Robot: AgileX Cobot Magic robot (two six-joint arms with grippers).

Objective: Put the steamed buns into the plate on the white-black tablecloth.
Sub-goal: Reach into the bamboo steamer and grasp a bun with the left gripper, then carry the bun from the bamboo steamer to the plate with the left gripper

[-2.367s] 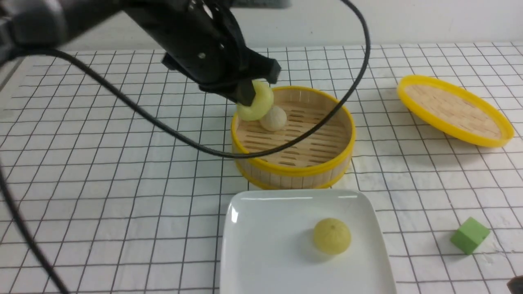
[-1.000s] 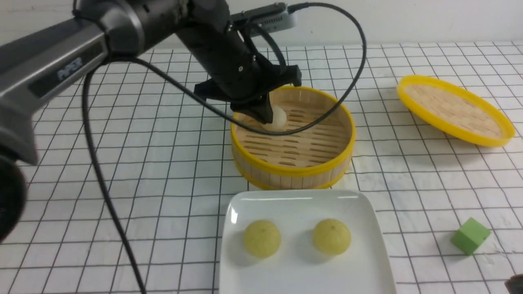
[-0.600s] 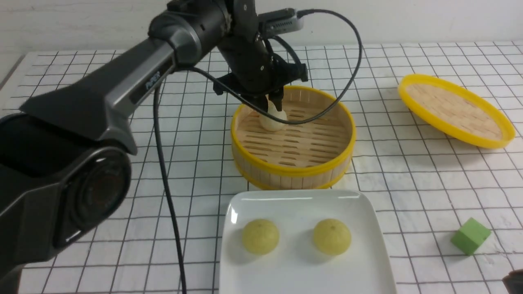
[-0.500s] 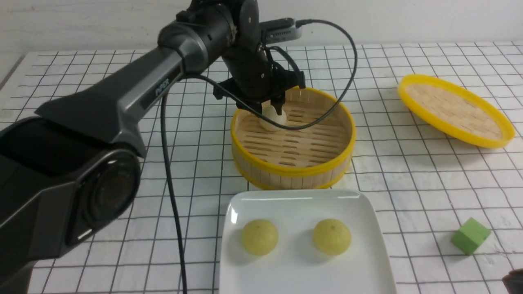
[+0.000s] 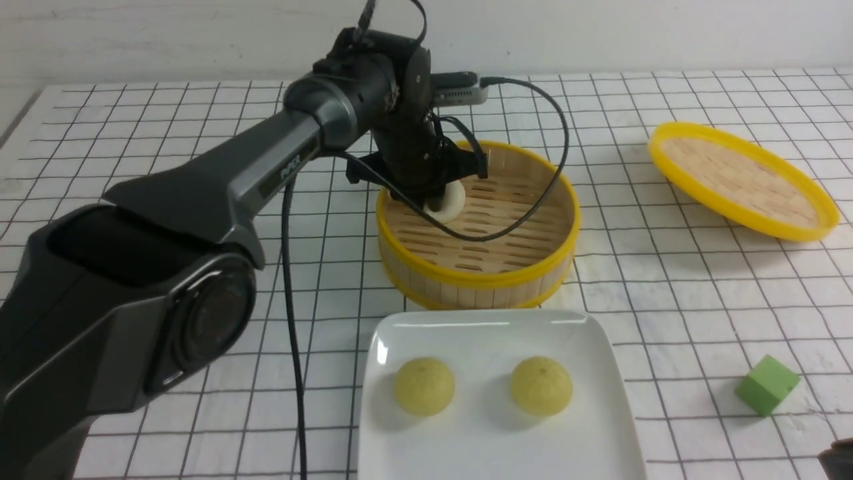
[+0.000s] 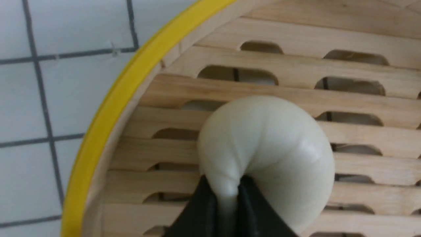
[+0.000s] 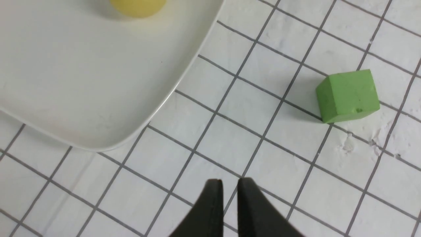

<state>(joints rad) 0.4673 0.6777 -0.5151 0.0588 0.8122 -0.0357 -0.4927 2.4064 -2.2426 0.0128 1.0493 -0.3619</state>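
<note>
The left arm reaches from the desk's near-left corner across open white-black tablecloth (image 5: 133, 133) to the middle of the desk. The left gripper (image 5: 436, 197) points down inside the bamboo steamer (image 5: 476, 283). Its fingers (image 6: 204, 207) are drawn almost together and pinch a fold at the edge of the pale bun (image 6: 269, 154). The bun is low against the slatted floor, close to the yellow rim on the steamer's far-left side. The arm's cable loops over the steamer's floor.

Just nearer than the steamer, at the middle of the near edge, lies the plate (image 5: 493, 330), with two yellow-green buns (image 5: 424, 387) (image 5: 541, 385) side by side and apart on it. White plate shows all around them.

Toward the far-right corner the lid (image 5: 740, 180) rests tilted. The green cube (image 5: 766, 385) sits near the near-right corner, with bare cloth between it and the plate. The right gripper (image 7: 228, 192) hangs over that cloth, its fingers nearly pressed together and holding nothing.
</note>
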